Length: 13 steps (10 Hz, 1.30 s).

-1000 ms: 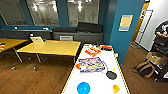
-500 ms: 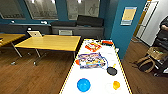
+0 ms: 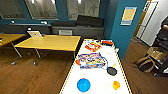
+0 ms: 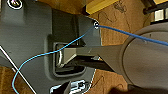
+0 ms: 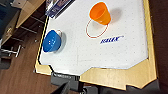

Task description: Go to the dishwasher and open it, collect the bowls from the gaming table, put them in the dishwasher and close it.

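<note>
The gaming table [image 3: 75, 82] runs away from me with a glossy white top and yellow rim. At its near end sit the two bowls: a round blue bowl [image 3: 83, 85] and, to its right, a smaller yellow bowl [image 3: 116, 85]. From the right wrist I look down on the blue bowl [image 5: 52, 41] and the yellow-orange bowl [image 5: 100, 13], both upright on the white top [image 5: 112, 55]. A dark part of my right gripper [image 5: 65, 87] shows by the table's near end, apart from both bowls. The dishwasher is out of view.
A flat black disc [image 3: 111, 71] and a colourful box lie farther along the table. Yellow-topped tables [image 3: 50, 42] stand to the left on the wood floor. A blue wall corner [image 3: 125, 32], bags [image 3: 145, 63] and a person [image 3: 163, 32] are at the right.
The whole head picture has shifted a little, so the camera has moved with the robot. The bowls keep their places on the table.
</note>
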Available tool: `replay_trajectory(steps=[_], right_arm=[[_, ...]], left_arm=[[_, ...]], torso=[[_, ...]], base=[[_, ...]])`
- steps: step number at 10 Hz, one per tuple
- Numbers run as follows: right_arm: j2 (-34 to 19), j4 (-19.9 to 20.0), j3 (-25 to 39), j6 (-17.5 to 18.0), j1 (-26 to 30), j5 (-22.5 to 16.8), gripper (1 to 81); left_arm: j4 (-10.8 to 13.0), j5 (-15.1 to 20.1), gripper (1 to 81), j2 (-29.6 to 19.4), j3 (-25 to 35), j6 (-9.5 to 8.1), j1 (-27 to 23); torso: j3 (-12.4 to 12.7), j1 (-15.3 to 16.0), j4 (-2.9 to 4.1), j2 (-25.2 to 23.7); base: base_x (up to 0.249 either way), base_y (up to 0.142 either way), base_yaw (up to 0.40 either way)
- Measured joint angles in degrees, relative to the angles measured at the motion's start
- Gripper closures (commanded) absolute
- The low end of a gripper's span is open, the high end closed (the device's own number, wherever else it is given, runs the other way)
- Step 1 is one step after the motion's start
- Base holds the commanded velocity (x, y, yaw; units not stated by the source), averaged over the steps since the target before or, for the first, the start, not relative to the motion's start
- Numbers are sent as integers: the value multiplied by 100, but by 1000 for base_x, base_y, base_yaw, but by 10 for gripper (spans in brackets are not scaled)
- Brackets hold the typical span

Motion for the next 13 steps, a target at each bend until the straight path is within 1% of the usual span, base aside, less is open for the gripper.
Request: replay_trajectory(steps=[2,4,5,7,8,9,10,11,13], right_arm=[[-17,276,-2,43,775,-663,10],[-11,444,-112,190,1436,-1303,10],[22,484,-201,279,1665,-1541,10],[210,580,-477,602,2050,-2003,10],[258,591,-630,852,2118,-2130,10],[286,591,-711,1040,2170,-2169,10],[441,597,-945,1468,2371,-2241,10],[623,595,-1147,1657,2516,-2298,10],[984,597,-1524,1892,2806,-2499,10]], left_arm=[[0,-4,10,5,-4,-2,-10],[-5,-4,10,66,-6,-2,-51],[-6,5,10,96,-6,-2,-77],[-9,-11,10,104,-9,-9,-173],[-11,-6,10,118,-15,-23,-184],[-9,-9,10,138,-28,-23,-195],[-11,-1,10,165,-78,-26,-187],[-11,10,10,187,-150,-26,-189],[-16,10,10,256,-317,-28,-190]], torso=[[-11,2,0,0],[-182,0,2,0],[-293,2,2,2],[-391,4,2,4],[-383,6,2,6],[-378,6,2,6],[-378,6,2,6],[-378,6,2,6],[-380,9,2,9]], base=[[0,0,0],[0,0,0],[0,0,0],[0,0,0],[0,0,0],[0,0,0],[0,0,0],[0,0,0],[0,0,0]])
